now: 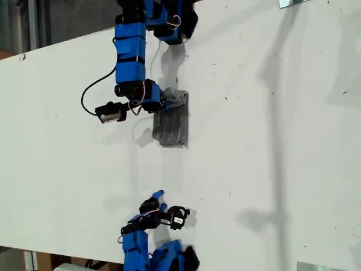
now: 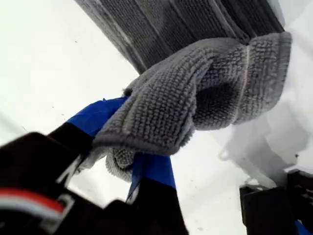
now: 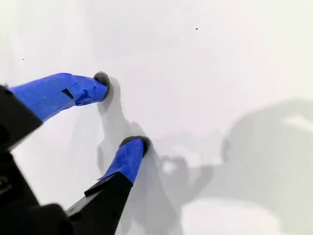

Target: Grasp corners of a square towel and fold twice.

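Already the grey striped soft cloth towel [image 1: 172, 125] lies folded into a narrow stack on the white flat table [image 1: 271, 141], so the folding looks to be at or near its last step. Beside the towel's end, on the side toward the top of the exterior view, my first gripper [image 1: 176, 98] has its blue-taped fingers [image 2: 146, 169] pinching a bunched grey corner [image 2: 195, 98] of the cloth, lifted a little above the rest of the stack; the wrist view shows that fabric draped over and wedged between the tips. Well apart from the towel, toward the bottom of the exterior view, my second gripper [image 3: 120, 110] hangs over bare table with its blue-taped fingertips [image 3: 129, 156] spread and nothing between them. Whether the held corner belongs to the top layer only I cannot tell. My judgement is that the next move calls for laying this corner down square on the stack and letting go cleanly, without dragging the layers askew, since only one end is being controlled.
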